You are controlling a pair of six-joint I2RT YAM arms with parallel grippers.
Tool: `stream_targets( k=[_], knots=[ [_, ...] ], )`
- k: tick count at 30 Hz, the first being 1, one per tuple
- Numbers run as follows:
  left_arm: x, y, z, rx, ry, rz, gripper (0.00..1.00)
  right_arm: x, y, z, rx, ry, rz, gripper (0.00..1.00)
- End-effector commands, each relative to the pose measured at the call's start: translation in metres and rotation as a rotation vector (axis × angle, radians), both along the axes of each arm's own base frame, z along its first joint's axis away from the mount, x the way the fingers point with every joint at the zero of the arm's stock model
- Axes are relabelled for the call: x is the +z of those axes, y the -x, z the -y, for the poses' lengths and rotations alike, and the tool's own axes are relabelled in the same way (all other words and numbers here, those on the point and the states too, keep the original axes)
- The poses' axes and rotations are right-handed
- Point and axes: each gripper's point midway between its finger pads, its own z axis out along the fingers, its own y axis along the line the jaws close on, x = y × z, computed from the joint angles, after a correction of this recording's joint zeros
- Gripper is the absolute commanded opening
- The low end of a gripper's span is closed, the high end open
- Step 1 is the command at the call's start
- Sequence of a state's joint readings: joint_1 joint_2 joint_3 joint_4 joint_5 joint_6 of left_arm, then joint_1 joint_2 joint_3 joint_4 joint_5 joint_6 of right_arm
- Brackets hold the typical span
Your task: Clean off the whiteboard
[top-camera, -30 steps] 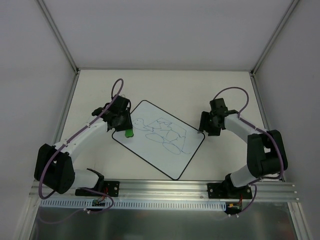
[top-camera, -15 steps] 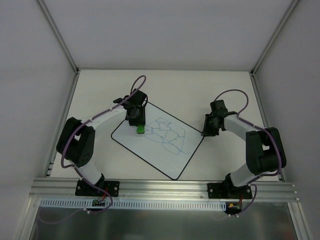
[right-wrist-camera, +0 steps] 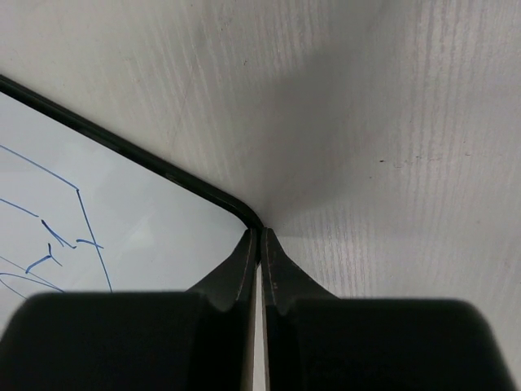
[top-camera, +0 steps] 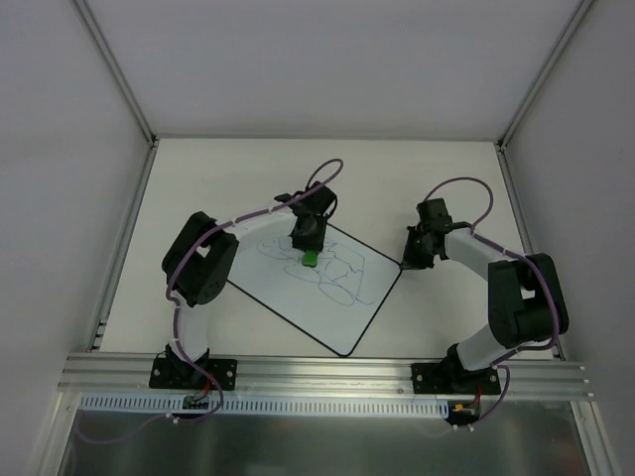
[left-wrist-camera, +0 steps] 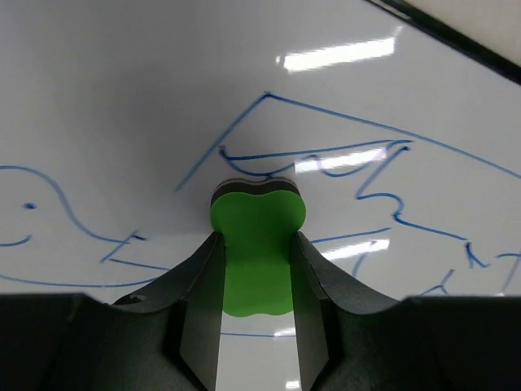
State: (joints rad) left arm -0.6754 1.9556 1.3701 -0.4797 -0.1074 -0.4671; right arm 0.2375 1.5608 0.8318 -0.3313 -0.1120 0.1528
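The whiteboard (top-camera: 327,315) lies askew on the table, with blue scribbles (top-camera: 342,278) across its middle. My left gripper (top-camera: 309,246) is shut on the green eraser (top-camera: 310,259) and holds it down on the board's upper part. In the left wrist view the eraser (left-wrist-camera: 257,213) sits between the fingers of the left gripper (left-wrist-camera: 256,238), its front end on the whiteboard (left-wrist-camera: 122,90) among blue lines. My right gripper (top-camera: 406,263) is at the board's right corner. In the right wrist view the right gripper (right-wrist-camera: 260,236) is shut, with the black edge of the whiteboard (right-wrist-camera: 122,220) running in between its tips.
The white table (right-wrist-camera: 391,122) is walled on three sides by white panels (top-camera: 317,69). A metal rail (top-camera: 327,372) with both arm bases runs along the near edge. The left arm's upper link (top-camera: 203,263) overhangs the board's left side.
My left arm has swept the eraser rightward from the board's left edge to its upper middle. My right gripper has closed at the board's right corner. The board has shifted slightly.
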Motion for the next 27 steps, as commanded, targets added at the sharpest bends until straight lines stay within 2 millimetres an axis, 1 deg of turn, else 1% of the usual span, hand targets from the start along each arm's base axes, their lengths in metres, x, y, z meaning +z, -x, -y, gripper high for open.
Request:
stream_targets(
  k=[1,3,4,5,6,7,8,10,12,13,14,15,16,17,18,19,20,21,22,23,25,27],
  knots=[
    [-0.029,0.030,0.036,-0.090,0.001,-0.089,0.04,-0.005,0.013,0.002,0.001,0.007,-0.027,0.00],
    [-0.031,0.037,0.058,-0.123,0.015,-0.093,0.03,-0.002,0.012,0.001,0.000,0.003,-0.020,0.00],
    [-0.040,0.051,0.070,-0.157,0.002,-0.109,0.03,-0.002,0.011,0.002,-0.003,0.003,-0.017,0.00],
    [-0.039,0.054,0.083,-0.177,0.015,-0.106,0.00,-0.001,0.011,0.002,-0.004,0.003,-0.013,0.00],
    [-0.042,0.061,0.093,-0.188,0.023,-0.120,0.00,0.000,0.011,0.002,-0.003,0.004,-0.009,0.00],
    [-0.049,0.073,0.106,-0.216,0.022,-0.132,0.00,0.001,0.011,0.002,-0.006,0.004,-0.008,0.00],
    [-0.053,0.077,0.111,-0.224,0.024,-0.141,0.00,0.001,0.011,0.002,-0.007,0.005,-0.007,0.00],
    [-0.062,0.084,0.111,-0.209,0.003,-0.172,0.00,0.001,0.012,0.002,-0.007,0.005,-0.006,0.00],
    [-0.065,0.080,0.097,-0.167,-0.036,-0.170,0.00,0.001,0.012,0.002,-0.012,0.000,-0.006,0.00],
    [-0.062,0.076,0.087,-0.141,-0.063,-0.162,0.00,0.002,0.013,0.002,-0.009,0.000,-0.004,0.00],
    [-0.064,0.076,0.074,-0.120,-0.083,-0.175,0.00,0.002,0.013,0.003,-0.011,0.003,-0.005,0.00],
    [-0.064,0.066,0.058,-0.071,-0.095,-0.184,0.00,0.002,0.013,0.003,-0.009,0.005,-0.003,0.00],
    [-0.060,0.065,0.038,-0.037,-0.125,-0.183,0.00,0.003,0.013,0.003,-0.010,0.006,-0.001,0.00],
    [-0.057,0.061,0.025,-0.009,-0.136,-0.180,0.00,0.004,0.013,0.003,-0.008,0.005,0.004,0.00],
    [-0.055,0.049,0.005,0.033,-0.151,-0.179,0.00,0.004,0.013,0.003,-0.008,0.007,0.004,0.00],
    [-0.046,0.042,-0.007,0.061,-0.150,-0.165,0.00,0.004,0.014,0.004,-0.006,0.008,0.003,0.00],
    [-0.046,0.043,-0.026,0.085,-0.183,-0.178,0.00,0.004,0.014,0.004,-0.007,0.008,0.001,0.00],
    [-0.045,0.040,-0.038,0.100,-0.199,-0.182,0.00,0.004,0.013,0.004,-0.005,0.010,0.005,0.00],
    [-0.042,0.033,-0.057,0.140,-0.210,-0.189,0.00,0.004,0.013,0.004,-0.004,0.015,0.004,0.00],
    [-0.041,0.030,-0.067,0.156,-0.222,-0.192,0.00,0.004,0.013,0.005,-0.007,0.014,0.005,0.00],
    [-0.041,0.026,-0.092,0.188,-0.268,-0.213,0.00,0.003,0.013,0.005,-0.006,0.015,0.004,0.00],
    [-0.040,0.022,-0.101,0.187,-0.280,-0.231,0.00,0.004,0.013,0.005,-0.004,0.014,0.005,0.00]
  ],
)
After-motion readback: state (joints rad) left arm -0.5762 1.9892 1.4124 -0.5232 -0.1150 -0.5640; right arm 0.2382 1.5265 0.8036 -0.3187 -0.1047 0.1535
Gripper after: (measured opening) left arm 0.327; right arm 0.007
